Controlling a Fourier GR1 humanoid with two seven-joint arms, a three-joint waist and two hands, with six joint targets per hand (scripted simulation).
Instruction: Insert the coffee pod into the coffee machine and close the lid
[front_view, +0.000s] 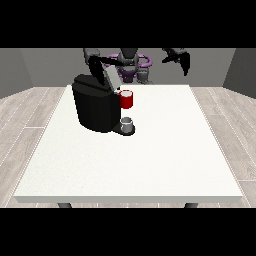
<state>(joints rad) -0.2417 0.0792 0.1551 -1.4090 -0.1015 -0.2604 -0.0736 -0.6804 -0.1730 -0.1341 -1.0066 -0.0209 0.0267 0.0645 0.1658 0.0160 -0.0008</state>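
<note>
The black coffee machine (95, 107) stands on the left half of the white table (165, 150). Its grey lid (113, 78) is tilted up above the body. A red thing at the machine (126, 99) sits at its front, just under the lid. Below that, a small grey thing (127, 125) rests on the machine's base; I cannot tell it for the pod. The hand at the view's left (98, 67) is a dark shape behind the lid, close to it. The hand at the view's right (180, 58) hangs high above the table's far edge with relaxed fingers, holding nothing.
The robot's torso (131, 65) with purple parts stands behind the far edge of the table. Wooden floor surrounds the table, and grey walls close the room behind.
</note>
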